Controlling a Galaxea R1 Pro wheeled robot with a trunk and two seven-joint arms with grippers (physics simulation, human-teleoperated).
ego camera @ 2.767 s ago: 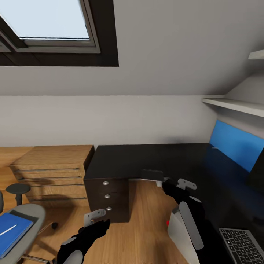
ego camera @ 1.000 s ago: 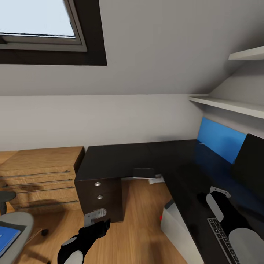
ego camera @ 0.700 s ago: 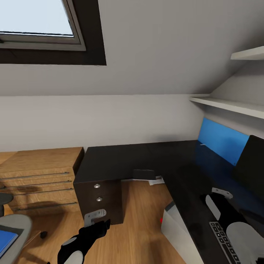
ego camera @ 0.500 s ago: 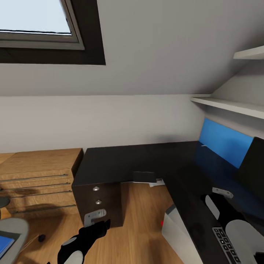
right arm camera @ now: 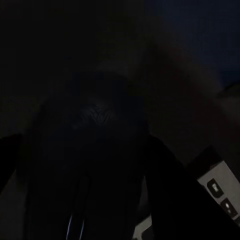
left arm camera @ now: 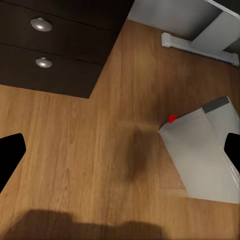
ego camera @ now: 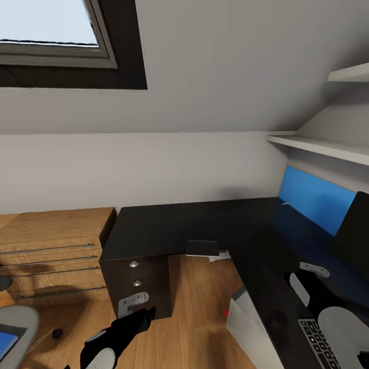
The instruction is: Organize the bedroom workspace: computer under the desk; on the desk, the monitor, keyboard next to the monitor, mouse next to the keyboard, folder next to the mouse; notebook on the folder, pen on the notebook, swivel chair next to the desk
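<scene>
The black desk (ego camera: pixel 195 225) runs along the wall and down the right side. On it stand the monitor (ego camera: pixel 354 233) and, nearer, the keyboard (ego camera: pixel 313 342). My right gripper (ego camera: pixel 301 279) hangs low over the desk just beyond the keyboard's end. In the dim right wrist view the black mouse (right arm camera: pixel 92 150) sits between its fingers, and the gripper looks shut on it. The computer (ego camera: pixel 245 328) stands on the floor under the desk. My left gripper (ego camera: pixel 139 313) is open above the floor. The swivel chair (ego camera: pixel 15 325) bears a blue sliver (ego camera: pixel 3 344) that may be the folder or notebook. The pen is out of view.
The desk's drawer unit (ego camera: pixel 136 284) with round knobs stands ahead of my left gripper. A light-wood chest (ego camera: pixel 51 246) sits to its left. A blue panel (ego camera: pixel 315 202) backs the desk on the right, with white shelves (ego camera: pixel 328 148) above it.
My right gripper has moved from the desk's inner corner to above the desktop by the keyboard. The camera turned right, pushing the chair towards the left edge. The left arm kept still.
</scene>
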